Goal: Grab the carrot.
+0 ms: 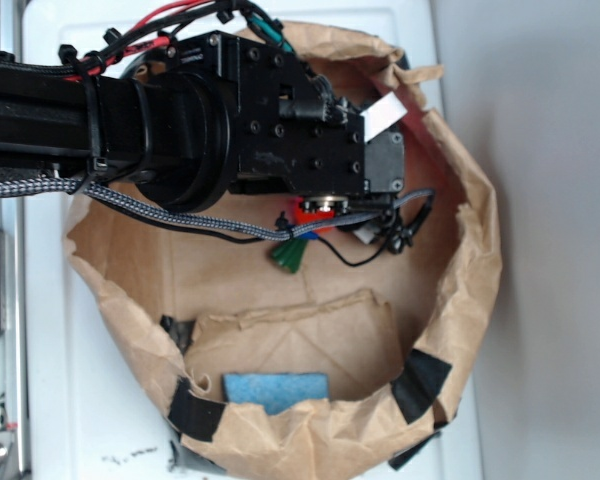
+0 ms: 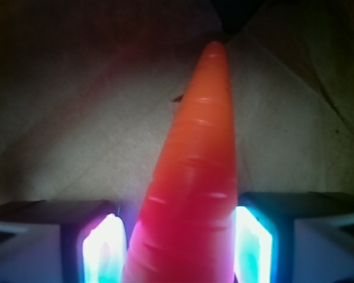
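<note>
End effector [image 2: 180, 247] is closed on the carrot [image 2: 194, 177], glowing pads [image 2: 103, 253] pressed against both sides of its thick end. Carrot sits inside the paper bag [image 1: 460, 300], tip pointing away. A blue sponge [image 1: 275, 390] lies well apart.

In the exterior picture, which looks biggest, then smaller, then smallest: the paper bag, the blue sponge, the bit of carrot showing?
1. paper bag
2. blue sponge
3. carrot, mostly hidden under the gripper
</note>
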Robot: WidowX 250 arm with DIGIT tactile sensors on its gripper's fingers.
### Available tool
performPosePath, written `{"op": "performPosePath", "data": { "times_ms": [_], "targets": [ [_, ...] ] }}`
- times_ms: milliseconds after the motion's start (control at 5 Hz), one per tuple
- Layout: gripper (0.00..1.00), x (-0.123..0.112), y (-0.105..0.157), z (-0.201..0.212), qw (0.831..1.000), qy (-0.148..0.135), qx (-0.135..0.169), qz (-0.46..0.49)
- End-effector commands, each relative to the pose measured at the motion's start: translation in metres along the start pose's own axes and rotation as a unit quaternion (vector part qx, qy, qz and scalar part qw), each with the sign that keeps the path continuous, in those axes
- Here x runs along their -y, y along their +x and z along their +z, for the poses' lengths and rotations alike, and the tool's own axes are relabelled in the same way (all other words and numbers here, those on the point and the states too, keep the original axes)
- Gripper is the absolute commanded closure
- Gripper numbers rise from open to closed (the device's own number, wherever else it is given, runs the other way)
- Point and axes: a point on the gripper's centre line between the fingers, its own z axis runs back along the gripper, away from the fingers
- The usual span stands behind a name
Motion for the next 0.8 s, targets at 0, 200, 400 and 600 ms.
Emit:
{"op": "performPosePath", "data": {
  "times_ms": [0, 200, 400, 600],
  "targets": [
    [1.0, 0.008, -0.006, 0.106, 0.999, -0.052, -0.006, 0.008],
    [1.0, 0.017, -0.01, 0.153, 0.997, -0.077, -0.017, -0.001],
    [1.0, 0.018, -0.015, 0.176, 0.996, -0.087, 0.005, -0.003],
    [1.0, 0.015, -0.016, 0.185, 0.996, -0.083, -0.002, -0.025]
  ]
}}
